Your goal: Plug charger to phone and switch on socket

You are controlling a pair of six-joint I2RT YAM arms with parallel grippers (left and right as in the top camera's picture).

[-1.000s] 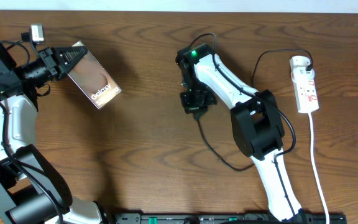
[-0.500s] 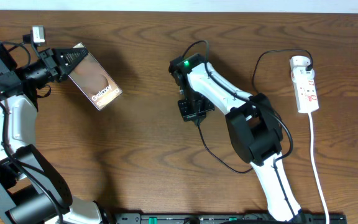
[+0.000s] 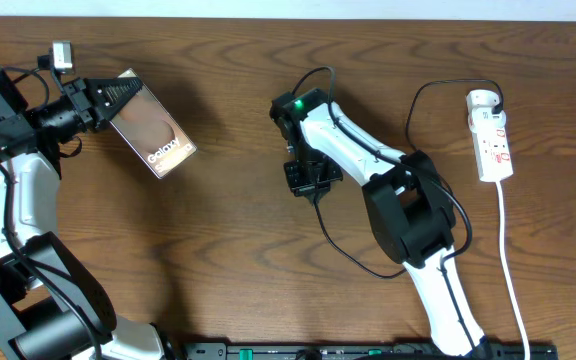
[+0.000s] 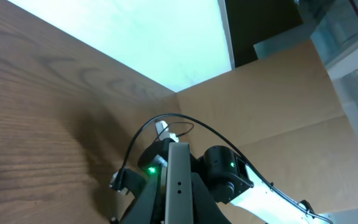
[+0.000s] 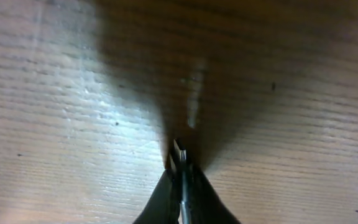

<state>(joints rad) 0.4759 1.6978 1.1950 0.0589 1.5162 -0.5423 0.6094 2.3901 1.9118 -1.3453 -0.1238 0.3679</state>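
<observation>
A dark brown wooden table (image 3: 238, 250) with wavy grain is spreading across the whole overhead view, left to right. A thin pale strip (image 3: 268, 8) is running along its far edge. A long black bar (image 3: 268, 352) with small green marks is lying along the near edge, towards the right. In the left wrist view a tan cardboard panel (image 4: 278, 112) is standing beyond the table, and a bright whitish surface (image 4: 135, 37) is glowing left of it.

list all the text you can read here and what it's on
"Galaxy": white lettering on the phone
Fainter line under it on the phone: too blurred to read
Red markings on the socket: too small to read
Wrist views: no text
</observation>
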